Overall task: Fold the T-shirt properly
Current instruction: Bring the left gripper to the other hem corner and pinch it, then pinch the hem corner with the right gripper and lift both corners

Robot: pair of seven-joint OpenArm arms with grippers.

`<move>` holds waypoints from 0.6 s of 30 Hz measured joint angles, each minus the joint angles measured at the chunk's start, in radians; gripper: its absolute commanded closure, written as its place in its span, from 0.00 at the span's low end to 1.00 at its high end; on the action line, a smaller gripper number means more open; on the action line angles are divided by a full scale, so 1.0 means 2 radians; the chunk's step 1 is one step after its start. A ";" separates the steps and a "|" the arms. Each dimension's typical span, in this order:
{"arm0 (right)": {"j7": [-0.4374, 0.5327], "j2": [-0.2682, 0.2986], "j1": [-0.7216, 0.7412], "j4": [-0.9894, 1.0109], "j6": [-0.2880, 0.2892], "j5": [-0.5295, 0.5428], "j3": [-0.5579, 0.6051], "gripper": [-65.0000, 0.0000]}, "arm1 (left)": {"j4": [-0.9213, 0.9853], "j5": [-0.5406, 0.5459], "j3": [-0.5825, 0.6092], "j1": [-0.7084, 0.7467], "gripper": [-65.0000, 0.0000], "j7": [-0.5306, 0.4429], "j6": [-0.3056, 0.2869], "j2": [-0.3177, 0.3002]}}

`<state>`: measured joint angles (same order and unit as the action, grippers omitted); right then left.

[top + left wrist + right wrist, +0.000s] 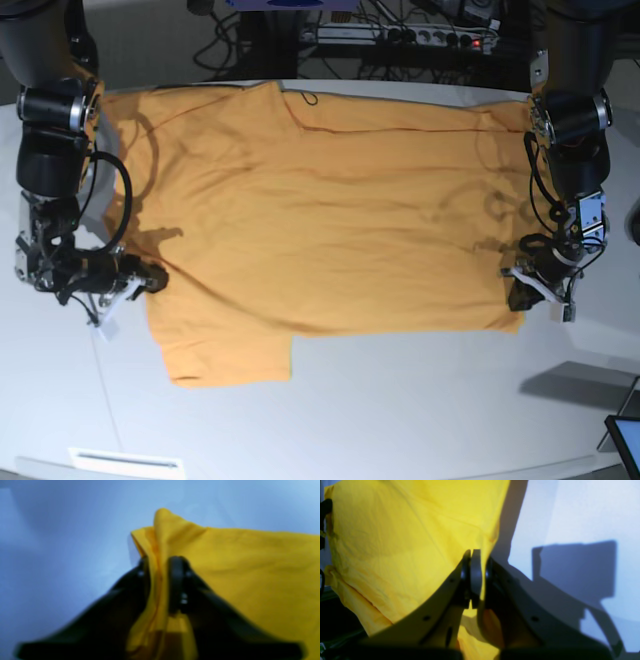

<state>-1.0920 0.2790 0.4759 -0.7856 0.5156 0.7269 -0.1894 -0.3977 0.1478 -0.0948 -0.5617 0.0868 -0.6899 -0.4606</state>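
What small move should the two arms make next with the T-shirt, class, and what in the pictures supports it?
Probably keep the right gripper still and draw the left one outward, pulling the shirt's edge taut between them. The left gripper is shut on a bunched corner of the T-shirt, the right gripper is shut on its opposite edge, and the shirt lies spread flat on the table, unfolded.

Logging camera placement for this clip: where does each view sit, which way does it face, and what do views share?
Left wrist: behind the left gripper, looking forward along it; black jaws shut on a bunched shirt edge, white table beyond.
Right wrist: behind the right gripper, same direction; jaws shut on the shirt's edge.
Base: high, looking down at the table; both arms show, left gripper on view's right, right gripper on its left.
Shared: all three show the shirt and the table.
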 measured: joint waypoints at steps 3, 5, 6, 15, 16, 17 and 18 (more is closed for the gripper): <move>0.001 0.000 0.000 0.000 0.000 0.002 0.000 0.99 | -0.022 0.035 0.000 0.017 1.00 0.018 -0.002 -0.007; 0.001 0.000 0.000 0.000 0.000 0.002 0.000 0.99 | -0.027 0.073 0.005 0.028 1.00 0.027 -0.010 -0.019; 0.001 0.000 0.000 0.000 0.000 0.001 0.000 0.99 | -0.027 0.089 0.006 0.031 1.00 0.033 -0.011 -0.025; 0.001 -0.003 0.000 -0.001 0.000 0.002 0.000 0.99 | -0.042 0.109 0.008 0.035 1.00 0.050 -0.009 -0.048; 0.001 -0.003 0.000 -0.001 0.000 0.002 0.000 0.99 | -0.052 0.110 0.009 0.036 1.00 0.052 -0.009 -0.049; 0.001 -0.003 0.000 -0.002 0.000 0.002 0.004 0.99 | -0.061 0.110 0.009 0.035 1.00 0.051 -0.009 -0.051; 0.005 -0.001 0.000 -0.003 0.000 0.002 0.016 0.99 | -0.064 0.112 0.009 0.033 1.00 0.050 -0.009 -0.053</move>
<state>-1.0828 0.2771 0.4763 -0.7910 0.5159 0.7319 -0.1574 -0.5266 0.3714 -0.0772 -0.4961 0.1875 -0.7082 -0.5663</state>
